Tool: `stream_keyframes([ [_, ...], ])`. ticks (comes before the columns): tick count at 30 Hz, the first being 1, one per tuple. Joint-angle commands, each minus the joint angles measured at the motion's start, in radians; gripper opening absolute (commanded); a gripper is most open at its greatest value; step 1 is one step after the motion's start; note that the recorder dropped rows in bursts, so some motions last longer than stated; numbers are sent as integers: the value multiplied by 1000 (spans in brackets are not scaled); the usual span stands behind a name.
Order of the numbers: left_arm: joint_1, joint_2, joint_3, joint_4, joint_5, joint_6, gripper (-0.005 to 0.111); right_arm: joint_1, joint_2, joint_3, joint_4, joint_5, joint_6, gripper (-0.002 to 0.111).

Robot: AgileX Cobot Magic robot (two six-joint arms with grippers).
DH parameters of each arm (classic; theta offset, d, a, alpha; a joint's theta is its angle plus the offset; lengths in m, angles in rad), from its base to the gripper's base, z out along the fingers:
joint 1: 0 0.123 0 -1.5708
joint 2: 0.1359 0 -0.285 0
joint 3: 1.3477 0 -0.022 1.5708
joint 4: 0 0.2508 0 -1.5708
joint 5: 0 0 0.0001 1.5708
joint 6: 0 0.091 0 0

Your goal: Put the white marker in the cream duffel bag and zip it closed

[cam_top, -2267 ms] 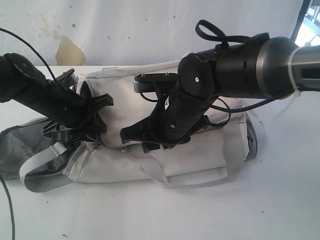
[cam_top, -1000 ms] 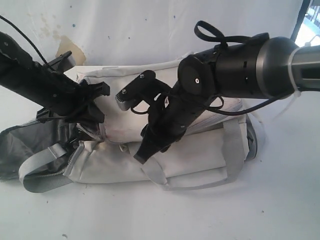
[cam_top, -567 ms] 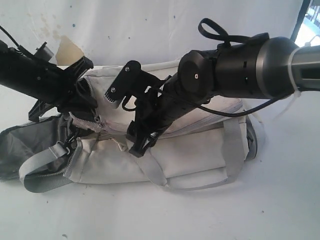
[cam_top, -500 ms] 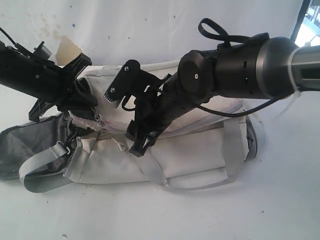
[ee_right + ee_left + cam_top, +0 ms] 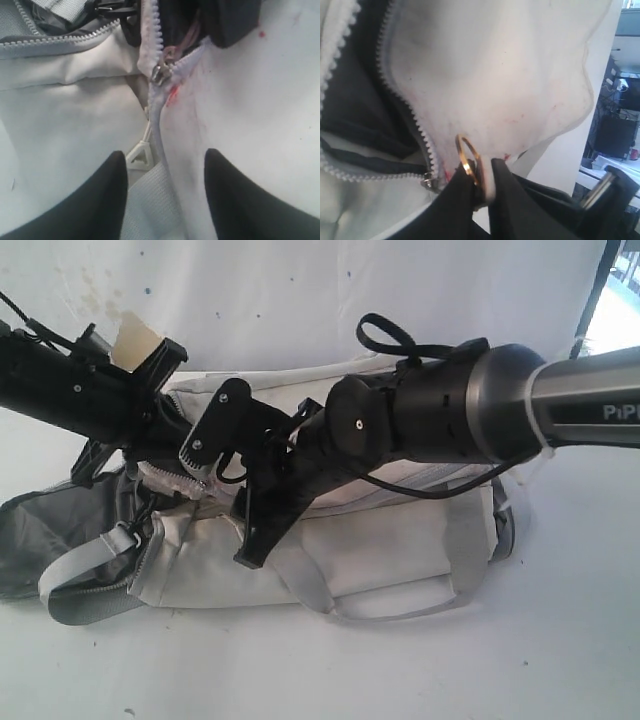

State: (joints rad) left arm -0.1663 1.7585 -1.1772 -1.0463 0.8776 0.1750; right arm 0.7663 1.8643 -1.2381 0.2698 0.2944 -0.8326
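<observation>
- As I swing the right gripper (image 5: 165, 197) across toward the left arm, it comes in over the zip of the cream duffel bag (image 5: 380, 550). A moment ago it sat over the middle of the bag. Now both fingers straddle the closed stretch of teeth, spread apart and holding nothing.
- And the other side?
- My left gripper (image 5: 481, 189) is clamped on the looped pull cord of the zip slider. It has hauled that end up and back, so the zip line is pulled taut instead of slumped. My read is that this gives the right gripper a straight stretch to hold while the left runs the slider (image 5: 161, 74) along.
- Where's the white marker?
- I can't see it in any view. Dark lining shows through the open part of the zip, but I can't make out a marker in there. I'm guessing it's down inside, and I can't confirm that.
- Anything else hidden?
- Plenty. From the outside camera, my right gripper covers part of the closed seam. At the right wrist, a small white plastic loop (image 5: 139, 152) hangs by the seam just ahead of the fingers, and I can't tell what it's for. How far the zip has left to run is cut off too.
</observation>
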Motion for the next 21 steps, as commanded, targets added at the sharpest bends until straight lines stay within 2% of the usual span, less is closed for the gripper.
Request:
stream_keyframes([
  [1, 3, -14, -7, -81, 21, 16, 0, 1, 15, -6, 6, -9, 3, 35],
  [5, 3, -14, -7, -133, 39, 49, 0, 1, 33, -6, 7, -29, 5, 31],
  [8, 3, -14, -7, -109, 39, 50, 0, 1, 37, -6, 7, -21, 7, 27],
  [13, 4, -14, -9, -113, 56, 50, 0, 1, 37, -6, 7, 7, 13, 0],
  [21, 83, -34, -10, -119, 86, 50, 0, 1, 33, -6, -12, 116, 42, 0],
])
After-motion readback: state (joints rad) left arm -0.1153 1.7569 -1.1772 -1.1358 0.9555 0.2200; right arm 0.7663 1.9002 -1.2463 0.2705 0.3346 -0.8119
